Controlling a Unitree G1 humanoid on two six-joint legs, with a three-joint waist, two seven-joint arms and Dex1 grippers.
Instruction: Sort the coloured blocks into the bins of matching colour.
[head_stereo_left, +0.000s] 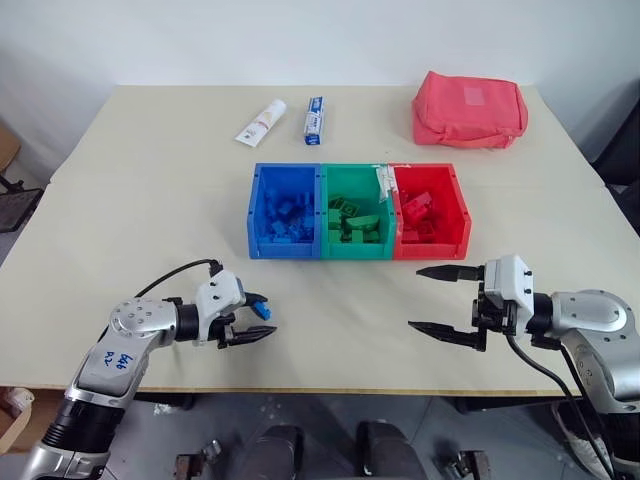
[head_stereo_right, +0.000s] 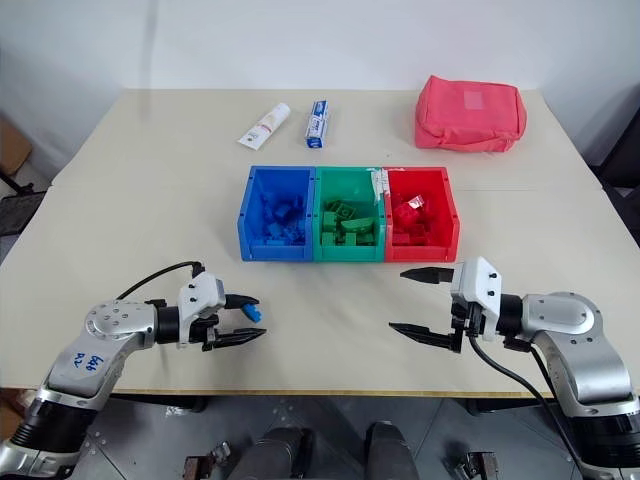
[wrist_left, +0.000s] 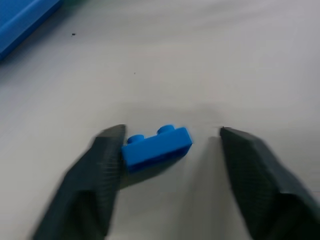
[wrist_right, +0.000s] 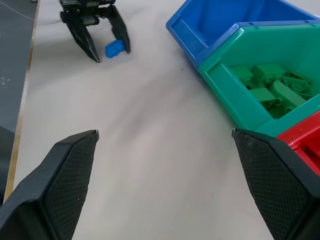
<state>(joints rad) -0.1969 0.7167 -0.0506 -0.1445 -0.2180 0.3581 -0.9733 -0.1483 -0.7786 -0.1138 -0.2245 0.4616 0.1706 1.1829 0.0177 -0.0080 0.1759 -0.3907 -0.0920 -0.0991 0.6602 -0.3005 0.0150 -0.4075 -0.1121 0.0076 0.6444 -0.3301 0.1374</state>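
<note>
Beige table (head_stereo_left: 150, 200), white wall behind; left hand (head_stereo_left: 252, 322) half-closed around blue block (head_stereo_left: 263, 311), right hand (head_stereo_left: 445, 301) released

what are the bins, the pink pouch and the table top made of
Bins: likely moulded plastic, smooth with a slight sheen, in solid blue, green and red.
Pouch: looks like soft fabric; it sags and shows seams.
Table: matte beige top, probably laminate, though the look leaves that open.
</note>
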